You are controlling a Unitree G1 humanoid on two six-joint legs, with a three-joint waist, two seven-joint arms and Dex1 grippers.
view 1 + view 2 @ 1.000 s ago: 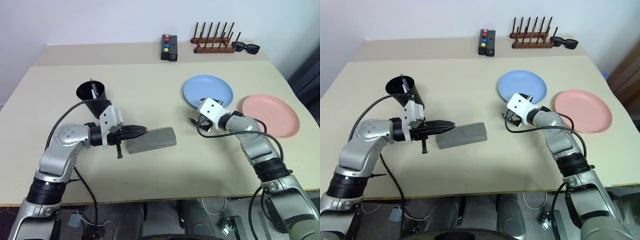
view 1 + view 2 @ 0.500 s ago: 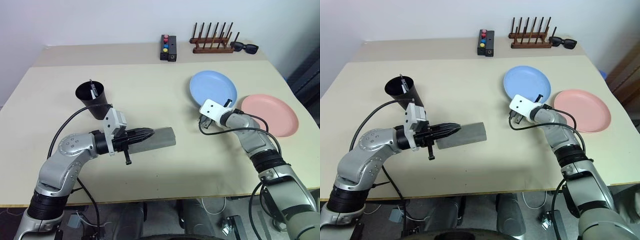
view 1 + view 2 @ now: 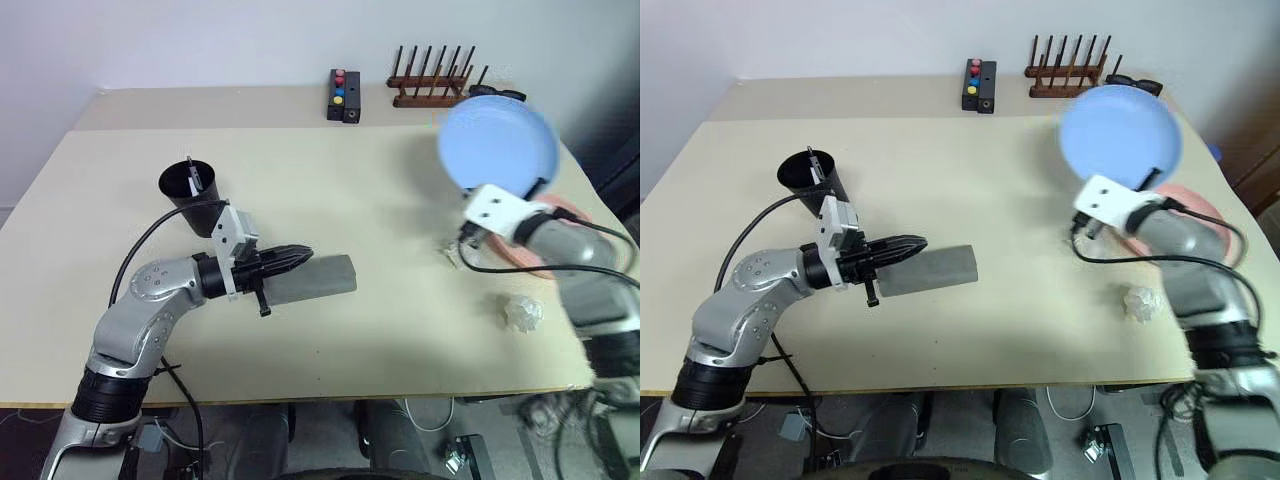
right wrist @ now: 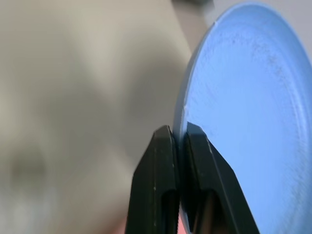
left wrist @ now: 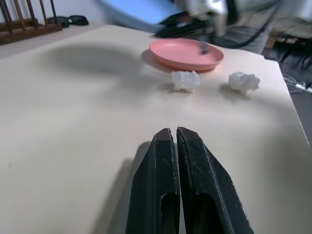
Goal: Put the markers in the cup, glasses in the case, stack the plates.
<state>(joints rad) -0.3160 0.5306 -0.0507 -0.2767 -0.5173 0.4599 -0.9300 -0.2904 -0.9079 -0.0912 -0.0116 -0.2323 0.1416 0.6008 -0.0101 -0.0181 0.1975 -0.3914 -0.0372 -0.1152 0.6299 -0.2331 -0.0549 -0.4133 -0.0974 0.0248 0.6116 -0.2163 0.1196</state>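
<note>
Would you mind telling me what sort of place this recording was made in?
Most likely a lab or test room set up for tidying trials: a plain beige table against a bare white wall, with staged household items such as a wooden rack and a small button box.

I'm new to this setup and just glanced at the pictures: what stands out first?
The light blue plate stands out, held tilted in the air by its rim in the right gripper, above the pink plate at the table's right edge. On the left, the left gripper hovers shut above the grey case, near the black cup.
</note>
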